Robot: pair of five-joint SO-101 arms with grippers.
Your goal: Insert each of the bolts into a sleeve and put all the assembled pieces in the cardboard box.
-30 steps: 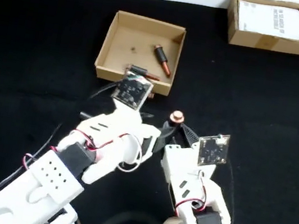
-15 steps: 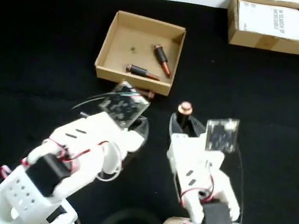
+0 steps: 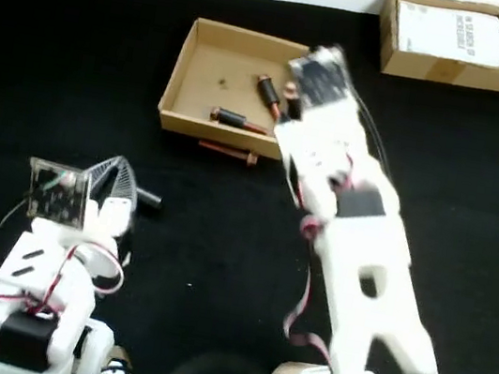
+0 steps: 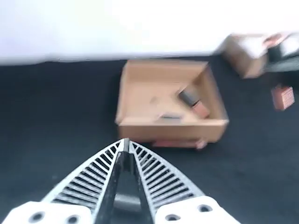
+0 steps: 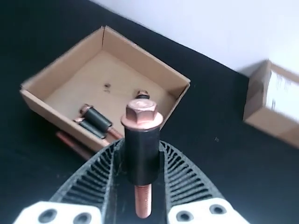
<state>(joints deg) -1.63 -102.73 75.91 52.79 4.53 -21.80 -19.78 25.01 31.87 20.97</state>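
Cardboard box [image 3: 176, 81] holds three assembled pieces [image 3: 271, 97]. My right gripper [image 5: 139, 145] grasps a fourth piece [image 5: 141, 135] (fingers clamped on its sleeve). One loose bolt [image 3: 228, 151] lies on the worktop [image 3: 422, 176]; left gripper [image 4: 124, 142] fingers closed, empty.

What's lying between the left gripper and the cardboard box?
A bare copper bolt lies along the cardboard box front wall, ahead of the left gripper, as the left wrist and high views show.

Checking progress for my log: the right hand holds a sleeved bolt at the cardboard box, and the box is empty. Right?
Not empty: the right wrist view shows three assembled pieces in the cardboard box. The right hand does hold a sleeved bolt there.
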